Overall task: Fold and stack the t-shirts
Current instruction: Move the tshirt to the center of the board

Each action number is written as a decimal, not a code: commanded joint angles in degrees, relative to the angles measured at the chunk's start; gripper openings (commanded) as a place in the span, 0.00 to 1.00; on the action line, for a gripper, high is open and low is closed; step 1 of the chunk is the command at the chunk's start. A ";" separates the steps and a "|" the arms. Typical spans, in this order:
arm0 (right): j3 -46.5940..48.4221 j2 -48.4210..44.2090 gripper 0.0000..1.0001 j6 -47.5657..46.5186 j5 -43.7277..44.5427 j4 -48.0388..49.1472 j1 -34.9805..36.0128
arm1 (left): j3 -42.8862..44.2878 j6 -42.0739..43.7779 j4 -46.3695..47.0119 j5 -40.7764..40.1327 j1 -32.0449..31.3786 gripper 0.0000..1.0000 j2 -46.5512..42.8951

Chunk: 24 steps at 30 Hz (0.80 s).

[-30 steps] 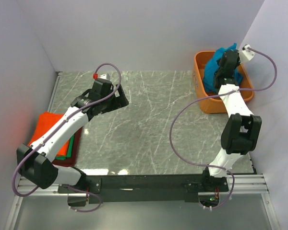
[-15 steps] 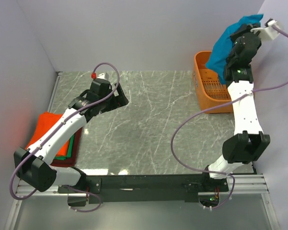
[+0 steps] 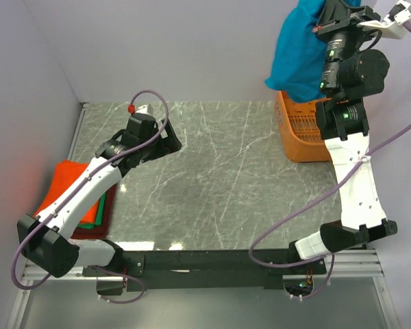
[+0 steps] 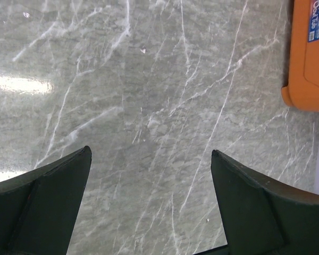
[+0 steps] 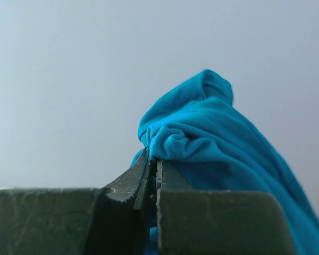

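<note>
My right gripper point(image 3: 323, 15) is raised high above the orange basket point(image 3: 303, 133) and is shut on the teal-blue t-shirt point(image 3: 296, 51), which hangs bunched below it. In the right wrist view the jaws point(image 5: 154, 162) pinch a fold of the teal-blue t-shirt point(image 5: 212, 143). A stack of folded shirts lies at the table's left edge, orange one point(image 3: 67, 179) on top, green point(image 3: 100, 209) and dark red point(image 3: 104, 225) beneath. My left gripper point(image 3: 170, 136) is open and empty above the bare marble; its fingers point(image 4: 48, 202) are spread wide.
The orange basket stands at the back right of the marble table point(image 3: 212, 178); its corner shows in the left wrist view point(image 4: 308, 58). Grey walls close in the left, back and right sides. A black rail point(image 3: 205, 262) runs along the near edge.
My right gripper has lifted the teal-blue t-shirt out of the basket and well above it. The basket now shows empty. The left arm has barely moved.
</note>
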 commanded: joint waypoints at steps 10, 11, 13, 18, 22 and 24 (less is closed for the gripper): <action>-6.39 -4.75 0.00 0.70 -4.85 0.65 16.21 | 2.08 -4.05 -3.60 -7.69 1.35 0.99 -5.46; -7.63 -4.93 0.00 2.27 -5.63 0.65 16.92 | 2.08 -5.10 -3.86 -7.87 1.96 0.99 -5.73; -11.75 -5.02 0.00 4.30 -6.86 1.09 19.03 | 1.90 -6.16 -4.65 -8.39 2.67 0.99 -6.52; -13.18 -2.04 0.00 5.36 -7.83 -0.40 25.01 | 2.43 -8.10 -5.54 -8.83 4.25 1.00 -7.48; -13.00 -0.89 0.00 3.97 -7.40 -1.90 27.91 | 3.31 -8.89 -6.68 -9.54 4.43 1.00 -8.01; -14.14 -1.06 0.00 4.66 -7.31 -2.34 28.09 | 3.40 -9.07 -7.29 -10.15 4.43 0.99 -8.54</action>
